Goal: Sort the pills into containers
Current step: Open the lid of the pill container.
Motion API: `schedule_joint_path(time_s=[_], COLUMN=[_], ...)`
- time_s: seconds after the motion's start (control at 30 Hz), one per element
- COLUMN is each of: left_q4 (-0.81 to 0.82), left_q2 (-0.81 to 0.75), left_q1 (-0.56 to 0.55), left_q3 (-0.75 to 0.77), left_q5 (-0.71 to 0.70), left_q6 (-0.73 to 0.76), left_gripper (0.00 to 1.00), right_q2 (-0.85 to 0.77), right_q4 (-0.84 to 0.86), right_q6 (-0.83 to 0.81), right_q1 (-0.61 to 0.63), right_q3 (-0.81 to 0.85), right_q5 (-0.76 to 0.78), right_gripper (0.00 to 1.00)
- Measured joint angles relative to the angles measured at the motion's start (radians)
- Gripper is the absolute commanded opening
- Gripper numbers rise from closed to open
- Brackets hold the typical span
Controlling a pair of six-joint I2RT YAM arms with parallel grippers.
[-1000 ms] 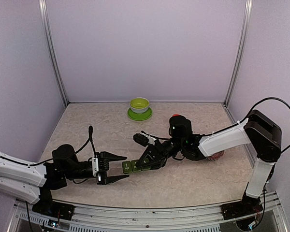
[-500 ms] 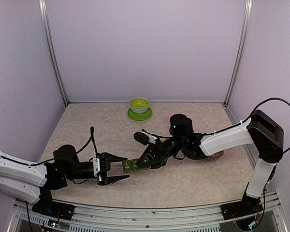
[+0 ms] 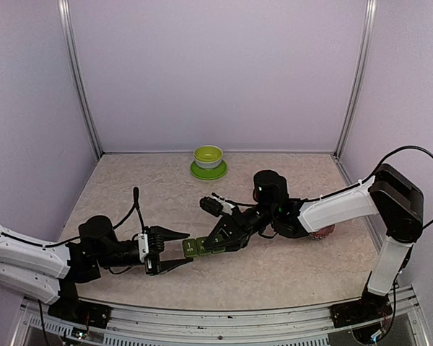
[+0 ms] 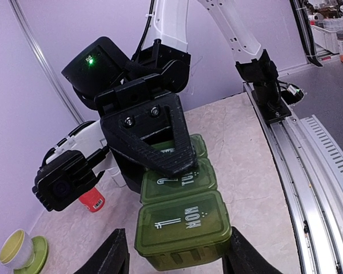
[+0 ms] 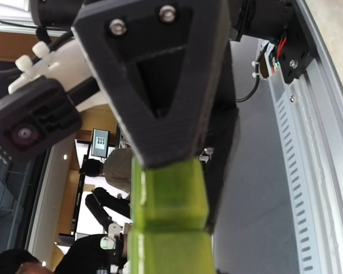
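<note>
The containers, a dark green strip of joined lidded compartments, are held off the table between the two arms. My right gripper is shut on the strip's far end; in the right wrist view its black fingers clamp the green containers. In the left wrist view, the lids marked MON and TUE face up on the containers. My left gripper is open and straddles the MON end, with a gap on the left side. My left gripper meets the strip's near end. Pills are out of view.
A lime-green bowl on a saucer stands at the back centre. A red-and-white patterned bowl sits behind the right forearm. A red bottle lies behind the right gripper. A metal rail runs along the table's near edge.
My left gripper has stayed with its fingers flanking the strip's near end, and its jaws have narrowed slightly. The right gripper has held the strip still.
</note>
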Motion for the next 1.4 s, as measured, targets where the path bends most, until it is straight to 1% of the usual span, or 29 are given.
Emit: schedule_joint_path(time_s=[0.2,0.43,0.57,0.6,0.7,0.87,1.0,1.2,1.4], left_q4=[0.0,-0.001,-0.003,-0.003,-0.003,0.011,0.026,0.026,0.027], left_q2=[0.0,0.0,-0.004,-0.005,-0.008,-0.024,-0.028,-0.027,-0.02], left_q1=[-0.002,-0.002,-0.002,-0.002,-0.002,-0.002,-0.002,-0.003,-0.003], left_q3=[0.0,0.0,0.0,0.0,-0.003,-0.016,-0.016,-0.016,-0.015], left_q5=[0.002,0.001,0.001,0.001,0.0,-0.004,-0.004,0.001,0.004], left_q6=[-0.001,-0.001,-0.001,-0.001,-0.001,-0.002,-0.002,-0.002,-0.001], left_gripper=[0.47,0.36,0.35,0.36,0.5,0.52,0.51,0.45,0.32], right_q2=[0.0,0.0,0.0,0.0,0.0,0.0,0.0,0.0,0.0], right_q4=[-0.001,-0.016,-0.016,-0.016,-0.016,-0.016,-0.016,-0.014,-0.014], right_q6=[-0.002,-0.016,-0.017,-0.017,-0.017,-0.016,-0.016,-0.015,-0.008], right_q1=[0.0,0.0,0.0,0.0,0.0,0.0,0.0,0.0,0.0], right_q3=[0.001,0.008,0.008,0.009,0.009,0.009,0.009,0.009,0.009], right_q5=[0.001,0.0,0.0,0.0,0.001,0.006,0.007,0.007,0.004], right_gripper=[0.22,0.22,0.21,0.22,0.22,0.22,0.22,0.22,0.22])
